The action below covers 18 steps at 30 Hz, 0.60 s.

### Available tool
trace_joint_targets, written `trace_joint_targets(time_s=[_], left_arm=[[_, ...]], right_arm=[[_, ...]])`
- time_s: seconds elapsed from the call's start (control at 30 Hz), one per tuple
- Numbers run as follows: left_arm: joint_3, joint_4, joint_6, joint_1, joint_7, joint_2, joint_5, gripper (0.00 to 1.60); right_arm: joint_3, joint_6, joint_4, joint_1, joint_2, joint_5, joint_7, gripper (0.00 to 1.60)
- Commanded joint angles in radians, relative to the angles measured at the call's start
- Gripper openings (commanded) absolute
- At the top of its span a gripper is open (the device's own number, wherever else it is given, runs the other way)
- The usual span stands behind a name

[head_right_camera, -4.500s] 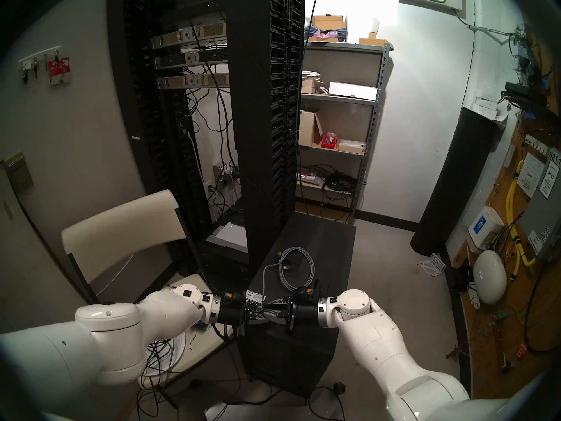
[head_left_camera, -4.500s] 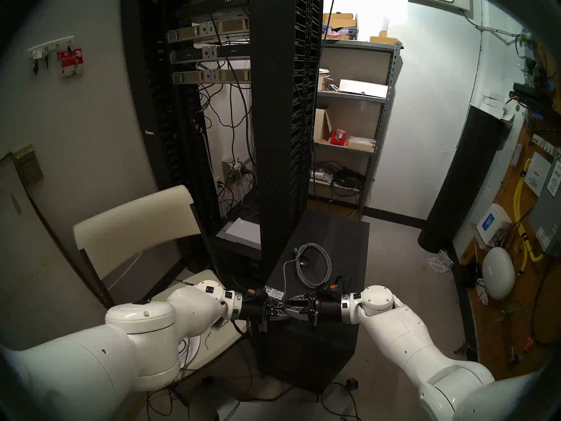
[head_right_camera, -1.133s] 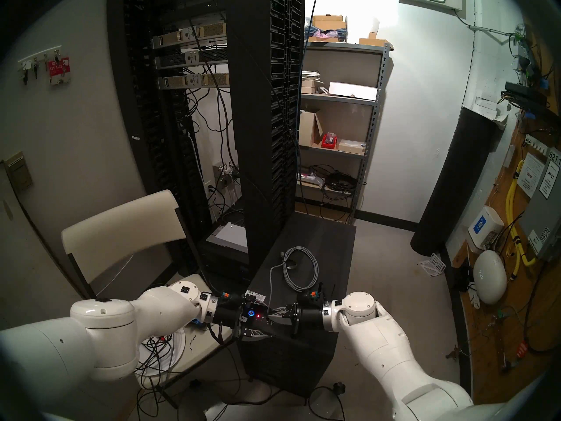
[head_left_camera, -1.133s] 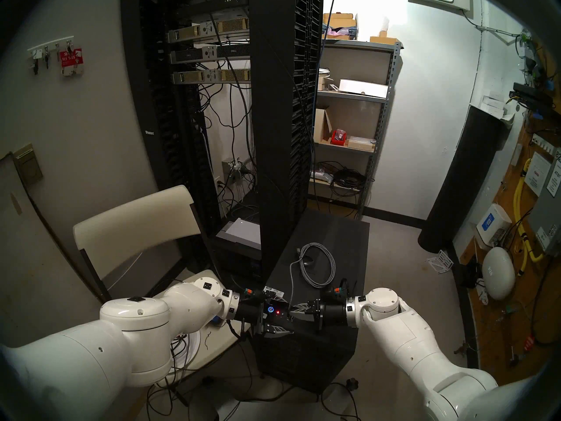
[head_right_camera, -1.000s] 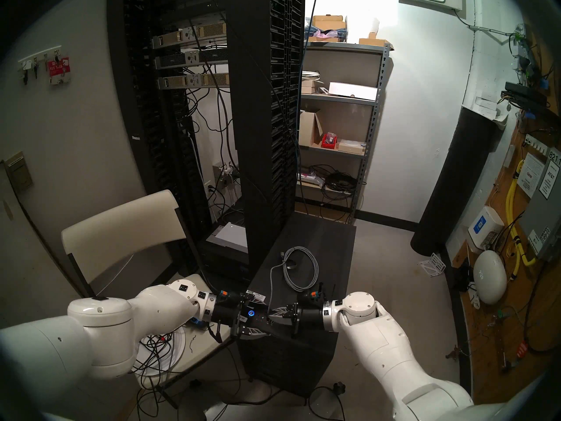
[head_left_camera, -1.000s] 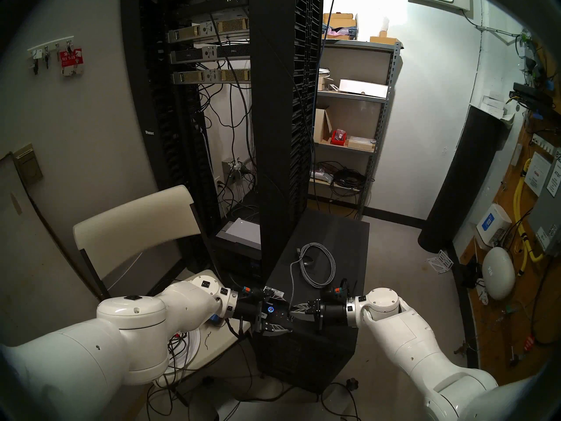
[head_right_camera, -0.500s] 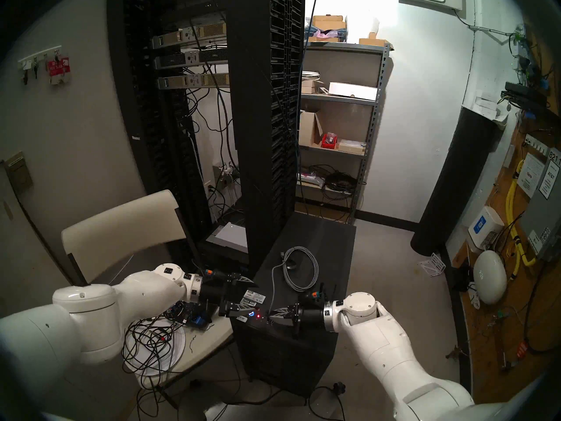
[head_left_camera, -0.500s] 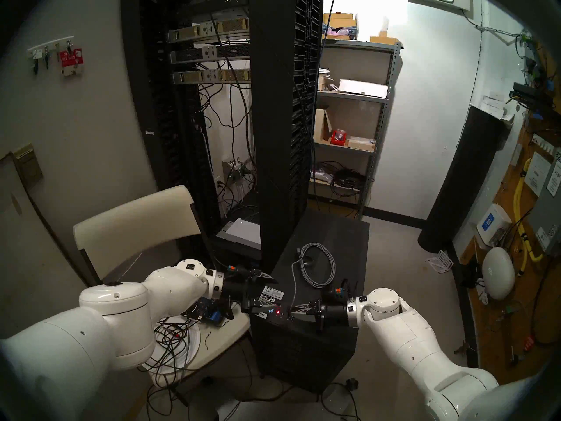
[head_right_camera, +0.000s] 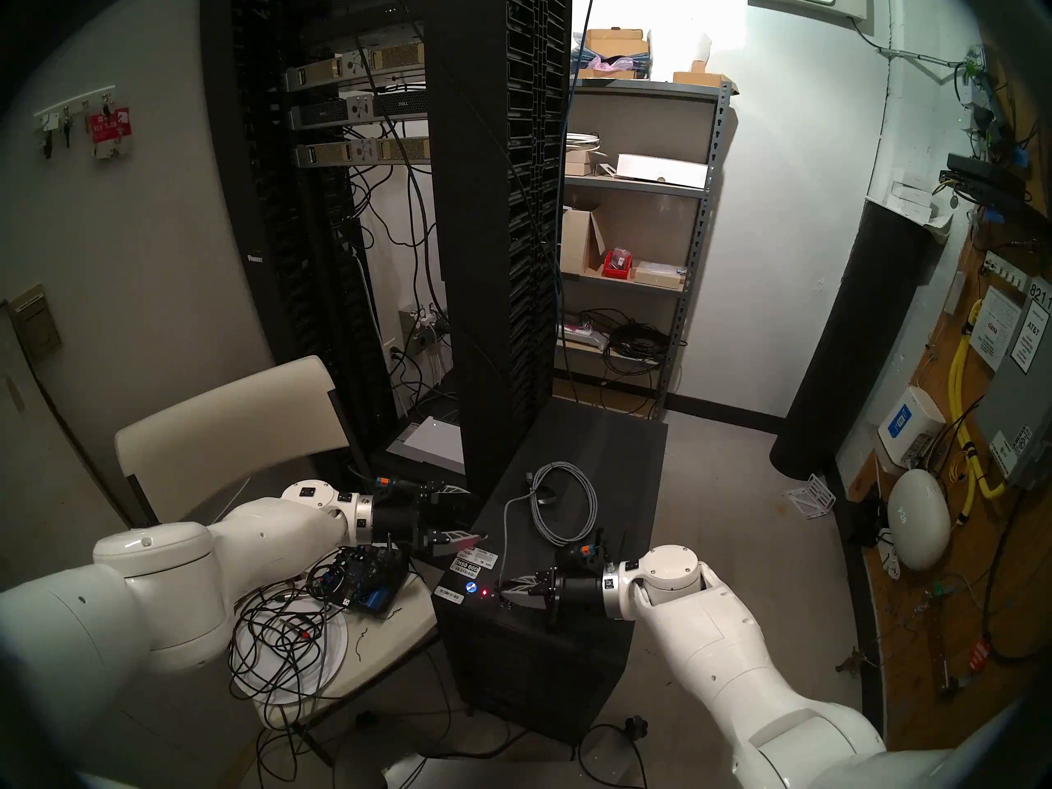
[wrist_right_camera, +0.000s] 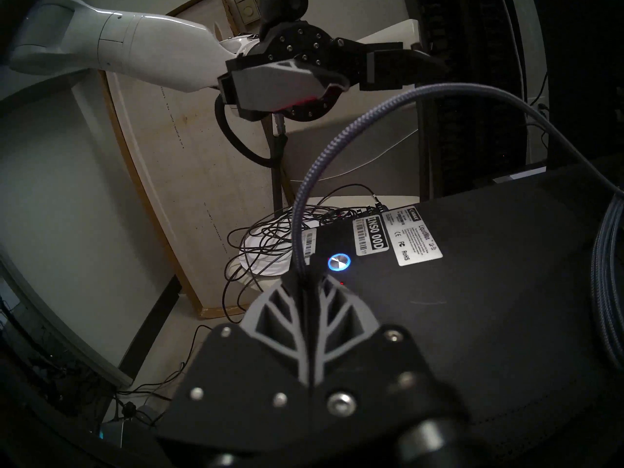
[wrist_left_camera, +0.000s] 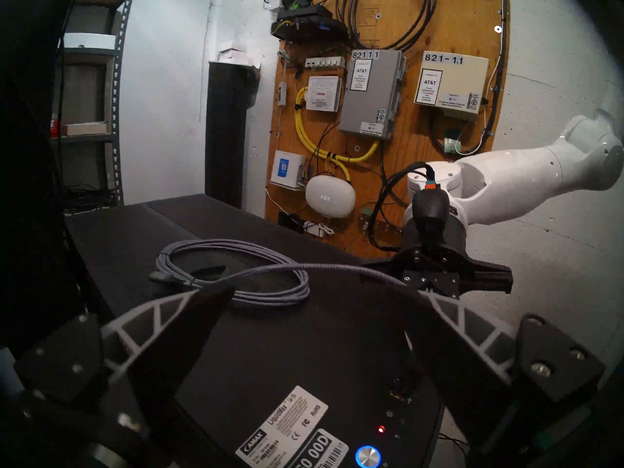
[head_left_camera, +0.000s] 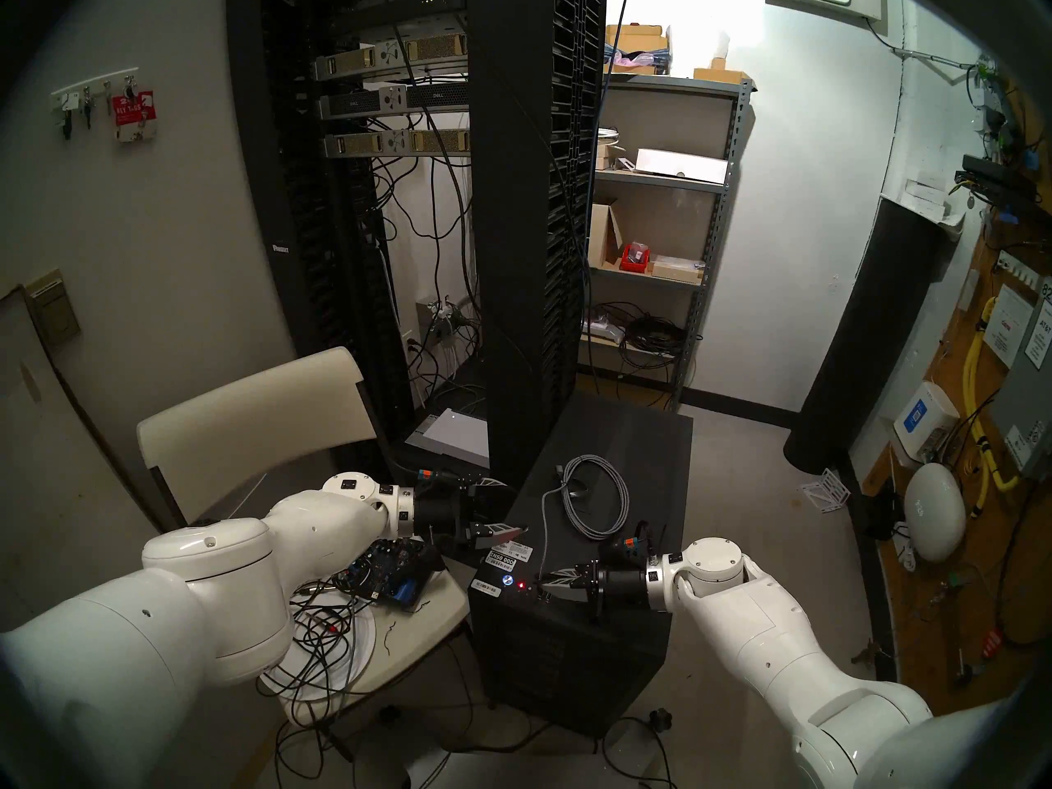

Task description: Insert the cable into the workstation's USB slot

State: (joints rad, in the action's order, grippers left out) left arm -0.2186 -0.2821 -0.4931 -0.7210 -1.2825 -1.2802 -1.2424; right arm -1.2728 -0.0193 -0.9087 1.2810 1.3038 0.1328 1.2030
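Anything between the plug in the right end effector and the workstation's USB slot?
Nothing visible. The right end effector, shut on the cable, sits at the workstation front ports; the open left end effector is off at its left edge. Plug tip and slot are hidden under the fingers.

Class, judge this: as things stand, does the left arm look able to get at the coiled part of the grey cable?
Probably yes. The left gripper is open and empty beside the workstation, and nothing stands between it and the cable coil.

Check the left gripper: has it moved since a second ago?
Yes. The left gripper, open, has shifted up in the head view, off the workstation's blue power light toward its back left edge.
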Motion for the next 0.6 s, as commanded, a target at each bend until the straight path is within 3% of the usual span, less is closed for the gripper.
trace_joint_targets(time_s=[0.0,0.3,0.57], left_arm=[[-0.021,0.000,-0.004,0.023,-0.002,-0.006,-0.018,1.60],[-0.027,0.002,-0.008,0.022,-0.004,-0.007,-0.016,1.60],[-0.033,0.006,-0.015,0.020,-0.011,-0.009,-0.017,1.60]], right_arm=[[0.025,0.027,0.015,0.050,-0.019,-0.017,0.017,0.00],[0.024,0.049,-0.031,0.083,-0.041,-0.005,0.030,0.00],[0.035,0.045,-0.003,0.068,-0.028,-0.008,0.022,0.00]])
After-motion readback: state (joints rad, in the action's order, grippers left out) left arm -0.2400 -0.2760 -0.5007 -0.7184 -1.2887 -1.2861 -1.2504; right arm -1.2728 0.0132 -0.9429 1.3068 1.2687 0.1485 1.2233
